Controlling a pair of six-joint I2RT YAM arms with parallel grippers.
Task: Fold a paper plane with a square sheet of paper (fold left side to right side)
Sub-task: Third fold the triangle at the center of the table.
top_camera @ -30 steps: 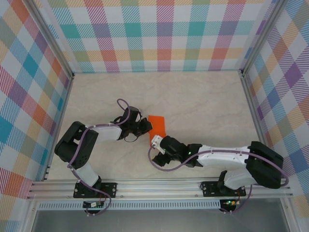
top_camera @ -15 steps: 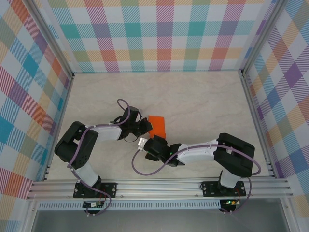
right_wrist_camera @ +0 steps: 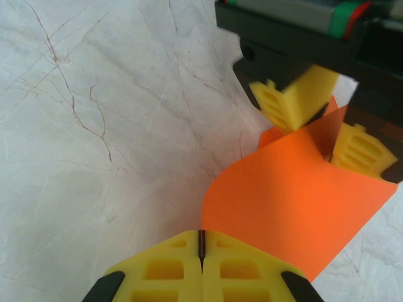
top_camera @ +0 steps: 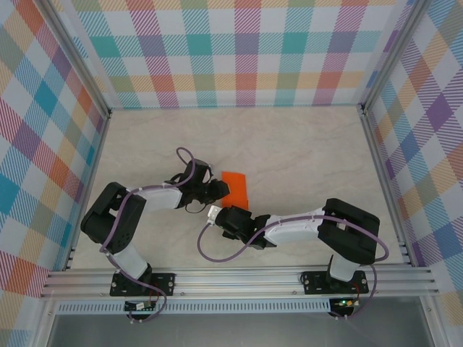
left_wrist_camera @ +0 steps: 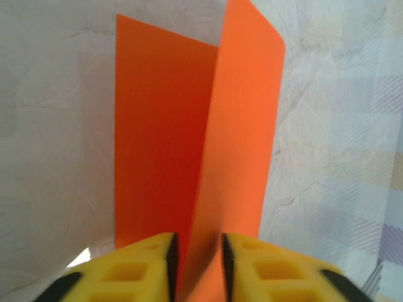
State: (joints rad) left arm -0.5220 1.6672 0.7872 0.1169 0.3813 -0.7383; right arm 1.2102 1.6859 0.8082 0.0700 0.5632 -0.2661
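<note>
1. Near the middle of the table [top_camera: 311, 144], just ahead of both wrists, I see the square sheet of paper [top_camera: 236, 188]. One half lies flat and the other stands up as a flap along a lengthwise bend, so the left-to-right fold is started, not pressed.
2. My left gripper [left_wrist_camera: 197, 242] straddles that raised flap at its near end. Its jaws stand a little apart, a pad on either side, not pinching. I judge this keeps the flap upright without dragging it.
3. My right gripper [right_wrist_camera: 201, 234] sits low on the near side, jaws closed pad to pad. The sheet's curling edge meets the seam between them; whether paper is actually caught there I cannot tell.
4. I read the pairing as a handover: the right is placed to hold the sheet's near end while the left lets go.
5. Next I'd sweep the flap rightward onto the flat half, matching edges. The risk is a skewed crease or the thin sheet sliding.
</note>
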